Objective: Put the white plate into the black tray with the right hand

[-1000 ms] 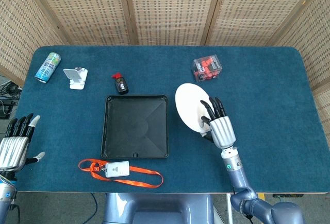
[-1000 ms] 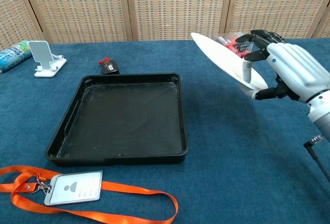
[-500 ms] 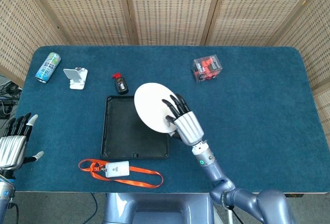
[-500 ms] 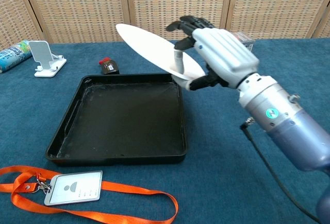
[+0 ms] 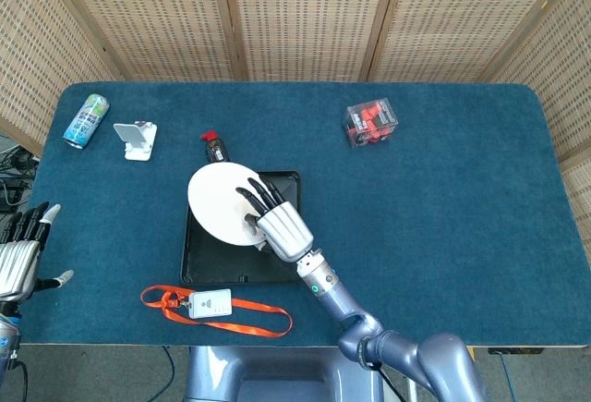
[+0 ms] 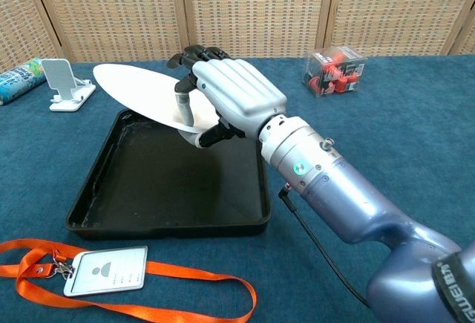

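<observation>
The right hand (image 5: 278, 226) grips the white plate (image 5: 220, 202) by its edge, dark fingers (image 6: 194, 57) over the top, thumb underneath, and the plate hangs tilted in the air above the black tray (image 6: 175, 175), clear of its floor. Seen from the head camera, the plate covers the tray's 11 o'clock corner. Out at 9 o'clock, at the table (image 5: 462, 208) edge, the left hand (image 5: 20, 252) rests with fingers apart, holding nothing. An orange lanyard (image 6: 159, 287) with a badge lies at the tray's 6 o'clock.

left hand (image 5: 20, 259) cut by frame edge — black tray (image 5: 203, 268) partly hidden
</observation>
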